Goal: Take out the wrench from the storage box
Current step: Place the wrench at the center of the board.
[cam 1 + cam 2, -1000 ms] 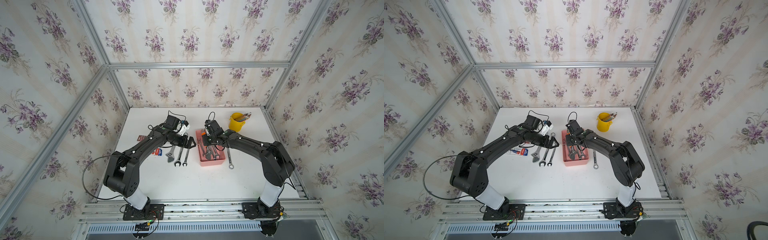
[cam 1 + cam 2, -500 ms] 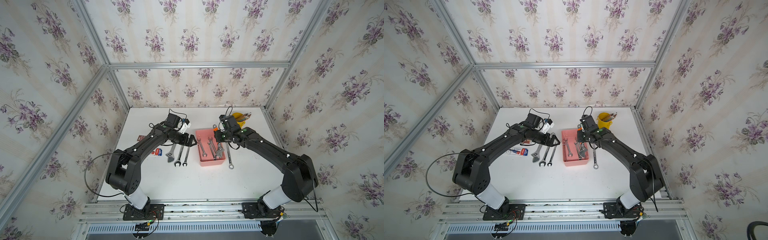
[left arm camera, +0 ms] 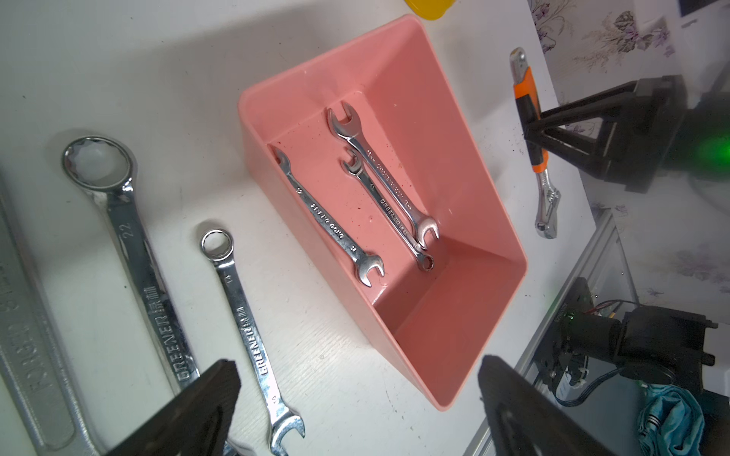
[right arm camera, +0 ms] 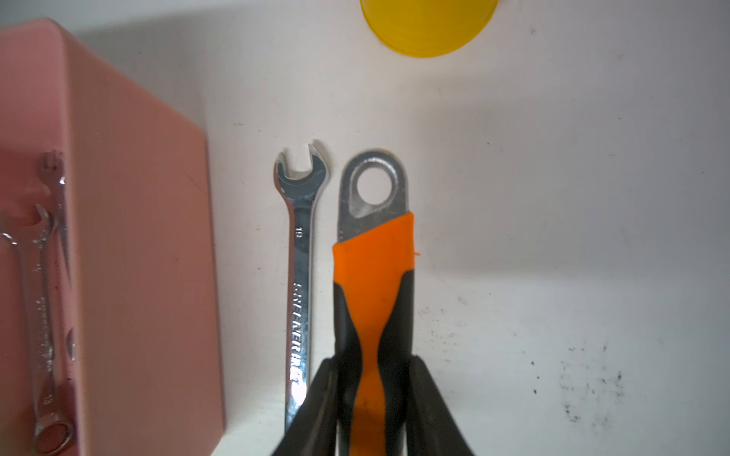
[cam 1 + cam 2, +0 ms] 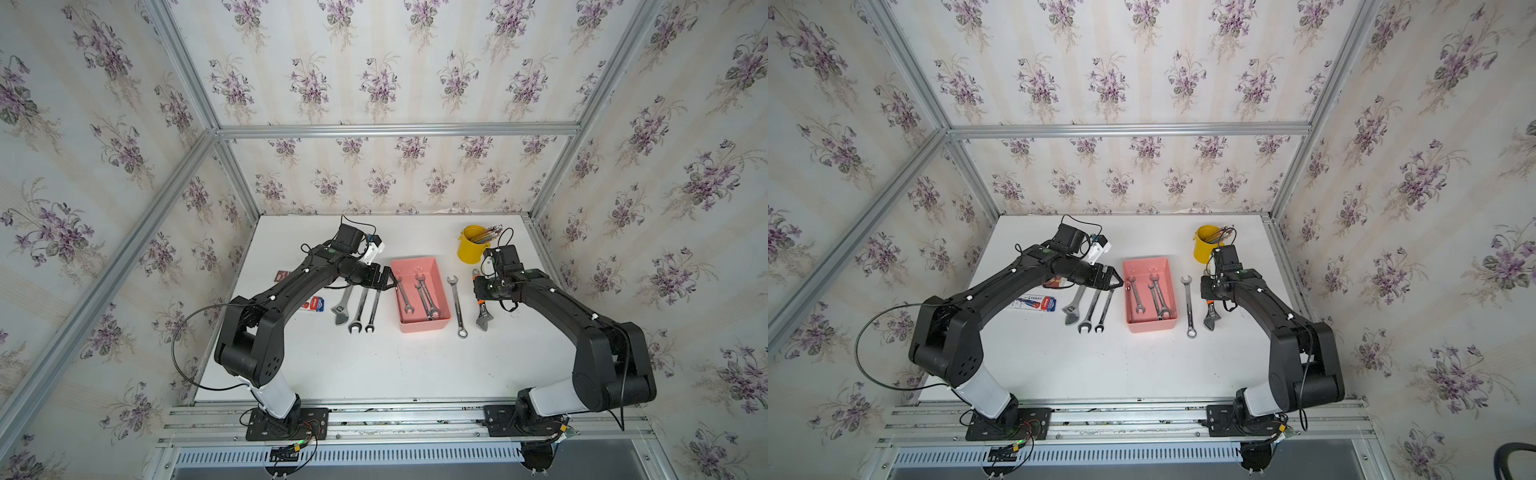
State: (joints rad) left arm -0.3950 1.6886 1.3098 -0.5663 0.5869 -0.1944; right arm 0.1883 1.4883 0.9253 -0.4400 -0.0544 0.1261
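Note:
The pink storage box (image 5: 413,264) (image 5: 1152,326) stands mid-table with three small silver wrenches (image 5: 404,297) (image 3: 328,215) lying in it. Right of the box, my right gripper (image 5: 480,289) (image 4: 373,363) is shut on the orange-and-black handle of an adjustable wrench (image 5: 483,316) (image 4: 373,260). That wrench is outside the box, low at the table; I cannot tell whether it touches. My left gripper (image 5: 390,281) (image 3: 357,367) stands open at the box's far left corner, holding nothing.
A silver combination wrench (image 5: 457,305) (image 4: 302,276) lies between the box and the held wrench. Three bigger wrenches (image 5: 358,308) lie left of the box, beside a red-and-blue pack (image 5: 315,305). A yellow cup of pencils (image 5: 471,249) stands behind the right gripper.
My right arm has lifted the adjustable wrench out of the box and carried it right, past the combination wrench. The left arm has barely moved.

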